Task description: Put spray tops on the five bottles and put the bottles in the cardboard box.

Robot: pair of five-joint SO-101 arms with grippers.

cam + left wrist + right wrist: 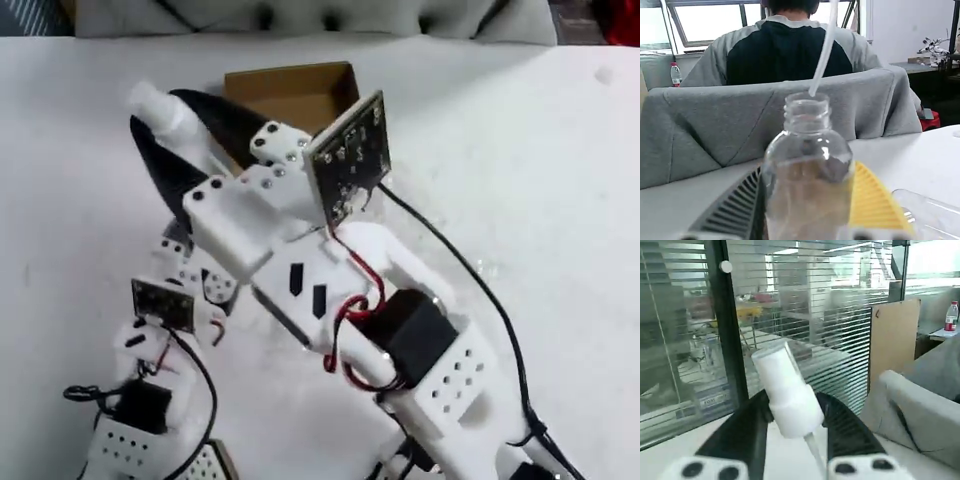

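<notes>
The left gripper (805,205) clasps the open bottle (807,165) at lower centre. The right gripper (795,432) pinches a spray top (788,390), its tube (822,45) reaching the bottle's mouth. The box (290,93) sits top centre.

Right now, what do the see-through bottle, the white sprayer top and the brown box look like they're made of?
Clear round-shouldered bottle: likely glossy transparent plastic, since the grey sofa shows through and highlights glint on its shoulder; glass can't be excluded. White spray top: smooth, opaque, matte-looking plastic. Brown open box: cardboard, dull tan walls.
</notes>
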